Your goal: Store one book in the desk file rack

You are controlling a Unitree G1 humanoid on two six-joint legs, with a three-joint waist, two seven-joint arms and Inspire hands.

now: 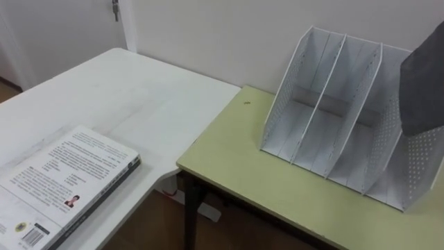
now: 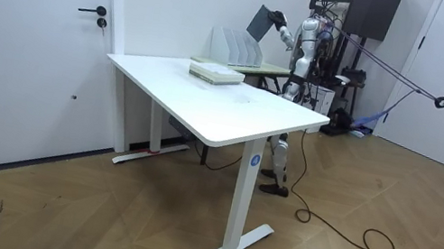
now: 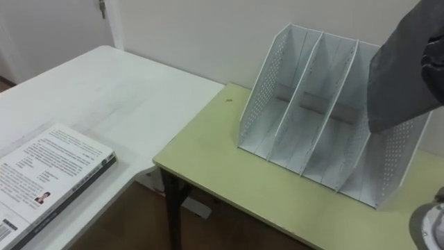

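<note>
Nearest, at 8 o'clock, a white book (image 1: 66,180) lies flat on the white desk (image 1: 139,97). At 3 o'clock the grey book (image 3: 399,76) hangs tilted above the rack (image 1: 340,111) on the green desk (image 1: 243,160). Its cover is dark, with no print showing. The right robot hand (image 3: 431,59) clasps its edge with curled fingers. To do this step well, square the book with the dividers, then lower it gently into the rack's 3 o'clock slot, since the rack looks light.

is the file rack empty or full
Empty: the file rack has bare visible slots; the grey book is held above its right end, outside.
</note>
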